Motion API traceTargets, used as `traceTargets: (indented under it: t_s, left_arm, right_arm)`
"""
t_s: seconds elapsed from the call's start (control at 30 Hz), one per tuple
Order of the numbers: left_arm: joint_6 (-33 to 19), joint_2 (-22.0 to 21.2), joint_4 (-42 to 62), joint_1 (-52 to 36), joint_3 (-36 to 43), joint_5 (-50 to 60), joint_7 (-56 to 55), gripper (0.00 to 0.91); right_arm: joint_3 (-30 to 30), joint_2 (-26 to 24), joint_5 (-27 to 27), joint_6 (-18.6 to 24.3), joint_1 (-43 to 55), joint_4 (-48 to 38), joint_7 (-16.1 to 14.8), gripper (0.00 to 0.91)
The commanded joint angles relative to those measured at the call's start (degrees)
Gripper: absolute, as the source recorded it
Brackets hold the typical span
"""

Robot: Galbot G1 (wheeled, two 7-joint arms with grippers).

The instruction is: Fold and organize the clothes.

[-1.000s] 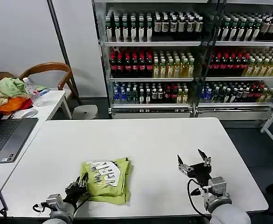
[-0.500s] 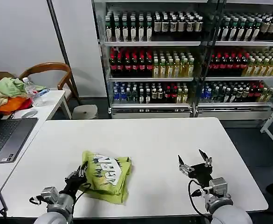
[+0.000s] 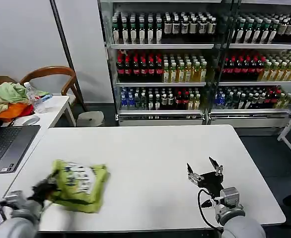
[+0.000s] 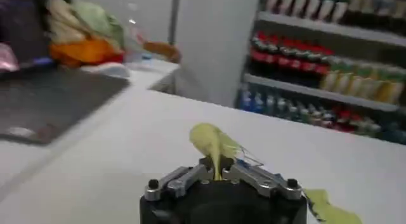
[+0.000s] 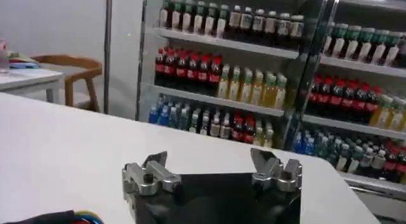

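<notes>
The clothes are one lime yellow-green T-shirt (image 3: 80, 185), folded into a thick bundle with a white print on top, lying near the front left of the white table (image 3: 150, 153). My left gripper (image 3: 47, 188) is shut on its left edge. In the left wrist view a pinched flap of the T-shirt (image 4: 212, 146) rises from between the closed jaws of the left gripper (image 4: 217, 171). My right gripper (image 3: 203, 168) stands open over bare table at the front right, nothing between its fingers; the right wrist view shows the right gripper (image 5: 211, 165) with jaws spread wide.
A side table at the left holds a laptop (image 3: 4, 146), a mouse, a water bottle (image 3: 33, 97) and a heap of pale green, beige and orange garments (image 3: 7, 100). A wooden chair (image 3: 53, 75) stands behind it. Drink coolers (image 3: 195, 59) line the back.
My left gripper has dragged the folded T-shirt leftward across the table, toward the front left corner. The right gripper has stayed in place, still open.
</notes>
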Motion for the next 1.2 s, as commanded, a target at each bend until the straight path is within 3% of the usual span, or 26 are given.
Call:
traceTargets:
  t_s: [0.03, 0.13, 0.2, 0.33, 0.43, 0.57, 0.87, 1.2]
  left_arm:
    - [7.7, 11.9, -5.2, 1.5, -20.3, -9.3, -0.7, 0.05]
    - [7.7, 6.0, -14.0, -0.2, -7.5, -2.7, -2.3, 0.05]
    - [7.3, -0.2, -17.0, -0.1, 7.5, 5.0, -2.2, 0.04]
    - [2.2, -12.1, -14.8, 0.7, 31.6, 22.5, -2.2, 0.04]
    - [-0.5, -16.9, -11.2, -1.0, 39.9, 29.9, -2.0, 0.04]
    - [-1.5, -19.2, -8.0, -4.6, 41.4, 33.0, -1.1, 0.05]
    - [-1.6, -19.3, -7.6, -8.7, 40.1, 33.3, 0.1, 0.05]
    - [-6.8, -19.7, -2.1, -10.9, 44.3, 40.5, 4.0, 0.05]
  right_arm:
    - [-0.9, 0.6, -0.2, 0.0, 0.8, -0.2, 0.0, 0.907]
    - [-1.6, 1.1, -0.9, 0.0, 0.6, -0.3, 0.0, 0.907]
    - [-1.5, 1.0, -1.1, -0.1, 0.1, -0.2, 0.0, 0.907]
    - [1.1, 0.2, -1.0, 0.2, -1.6, 0.1, -0.2, 0.907]
    - [2.7, -0.1, -0.9, 0.4, -2.5, 0.1, -0.2, 0.907]
    - [3.2, 0.4, -0.9, 0.5, -2.8, 0.3, -0.2, 0.907]
    - [2.4, 0.1, -1.0, 0.1, -1.3, 0.0, -0.1, 0.907]
    - [4.2, 0.0, -1.0, -0.1, -1.8, 0.8, -0.1, 0.907]
